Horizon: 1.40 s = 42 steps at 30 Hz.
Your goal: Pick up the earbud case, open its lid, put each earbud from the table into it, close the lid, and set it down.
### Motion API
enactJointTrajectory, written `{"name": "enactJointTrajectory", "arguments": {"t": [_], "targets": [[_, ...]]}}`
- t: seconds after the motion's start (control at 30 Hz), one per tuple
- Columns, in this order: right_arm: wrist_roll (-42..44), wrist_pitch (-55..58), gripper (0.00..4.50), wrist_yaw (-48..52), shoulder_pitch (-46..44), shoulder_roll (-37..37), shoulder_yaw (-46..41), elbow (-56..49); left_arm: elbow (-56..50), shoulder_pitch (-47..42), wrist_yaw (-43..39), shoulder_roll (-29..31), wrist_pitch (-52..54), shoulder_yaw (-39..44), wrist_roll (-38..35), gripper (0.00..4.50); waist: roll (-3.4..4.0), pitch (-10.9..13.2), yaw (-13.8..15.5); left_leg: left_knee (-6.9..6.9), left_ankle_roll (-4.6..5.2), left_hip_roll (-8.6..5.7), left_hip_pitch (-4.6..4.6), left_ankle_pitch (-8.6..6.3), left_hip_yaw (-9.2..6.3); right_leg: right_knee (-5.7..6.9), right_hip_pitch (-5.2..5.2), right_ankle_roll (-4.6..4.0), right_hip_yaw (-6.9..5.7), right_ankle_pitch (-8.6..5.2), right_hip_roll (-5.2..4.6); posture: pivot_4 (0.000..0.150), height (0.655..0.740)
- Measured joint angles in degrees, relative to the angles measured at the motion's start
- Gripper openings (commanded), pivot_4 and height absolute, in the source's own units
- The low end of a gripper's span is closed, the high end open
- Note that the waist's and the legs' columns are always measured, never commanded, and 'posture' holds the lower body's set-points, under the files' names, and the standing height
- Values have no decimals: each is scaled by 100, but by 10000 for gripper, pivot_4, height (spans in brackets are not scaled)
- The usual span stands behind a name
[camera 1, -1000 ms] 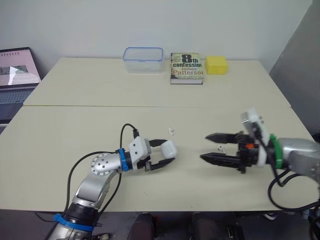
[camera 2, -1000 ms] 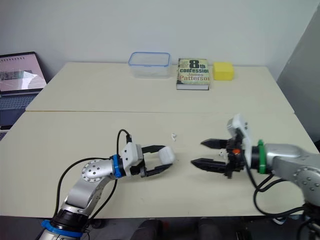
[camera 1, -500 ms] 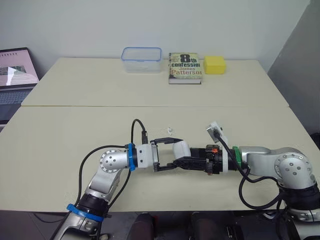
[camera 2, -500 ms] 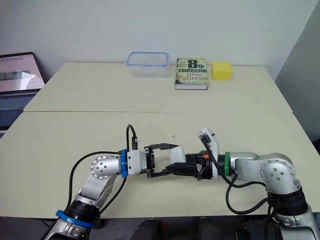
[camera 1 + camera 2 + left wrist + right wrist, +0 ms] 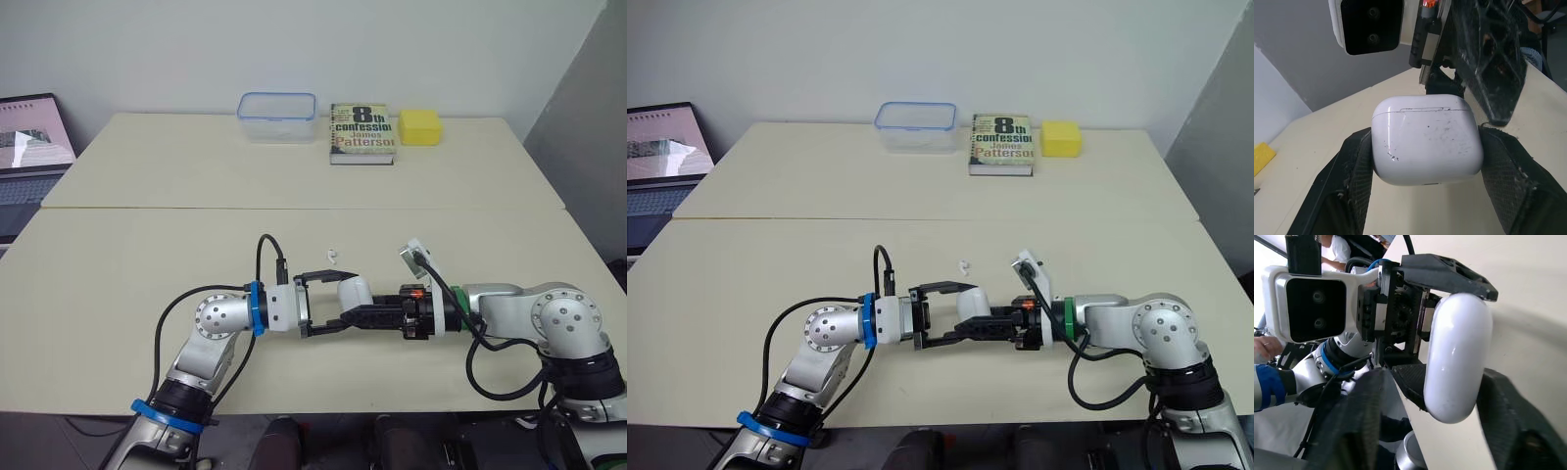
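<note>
The cover of the book (image 5: 363, 132) reads "8th confession" in large type, with "James Patterson" below

This looks like a lab or office test room. Two plain pale worktops (image 5: 147, 245) stand pushed together before a bare white wall (image 5: 294, 44). An open laptop (image 5: 29, 147) sits at the left, with a paperback (image 5: 363, 131), a clear plastic box (image 5: 278, 116) and a yellow block (image 5: 420, 126) at the back.

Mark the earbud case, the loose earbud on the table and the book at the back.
earbud case (image 5: 1427, 139), left wrist view, middle of its white front face below the lid seam.
earbud (image 5: 335, 256), left eye view, its small white body on the table.
book (image 5: 363, 132), left eye view, centre of the cover.
</note>
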Motion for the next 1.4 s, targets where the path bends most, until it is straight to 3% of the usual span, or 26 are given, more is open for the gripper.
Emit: {"name": "enactJointTrajectory", "arguments": {"t": [0.1,0.5,0.67,0.83,0.93,1.1,1.23,1.4], "targets": [[-66,-2,7715,52,-16,-13,0,79,0,-2,-5,-8,-49,-7,4,27889,0,0,0,0,0,0,0,0,1,0,-1,0,1,0,0,1500,7400],[-70,37,7887,148,-81,-1,-5,181,17,-14,19,-11,-107,-1,-18,27889,0,0,0,0,0,1,0,0,0,-1,-1,0,0,0,1,1500,7400],[-65,49,7887,278,-86,43,-2,191,-11,-12,-10,-22,321,-2,-278,43720,0,0,-5,-1,0,1,-1,0,0,-1,-1,1,-1,0,2,1500,7400],[-240,67,7887,467,-170,-2,12,186,-121,-12,-57,258,1076,-6,-296,45000,0,1,-17,-2,0,2,-1,0,-4,-1,-2,0,-3,0,4,1500,7400],[-990,-55,7887,942,-391,-538,269,29,-404,-39,-53,793,2410,21,-491,45000,5,3,-39,-4,0,2,-1,0,-3,-1,-6,1,-3,-1,4,1500,7400],[-3004,-1031,7887,2269,-889,-1799,1243,-524,-959,-114,-20,1507,4423,138,-761,45000,6,4,-61,-26,0,4,-2,0,-12,-19,-8,1,-17,-4,4,1500,7400],[-4691,-2100,7887,3232,-1133,-2443,2253,-826,-1665,-364,132,1481,5423,88,-967,45000,4,6,-60,-32,-1,5,-11,-1,-19,-35,-9,4,-27,-5,2,1500,7400],[-5641,-2643,7887,3801,-1161,-2308,2700,-882,-2017,-852,445,1109,5749,-380,-722,45000,3,7,-51,-31,-2,3,-9,0,-18,-32,-8,4,-25,-6,2,1500,7400]]}}
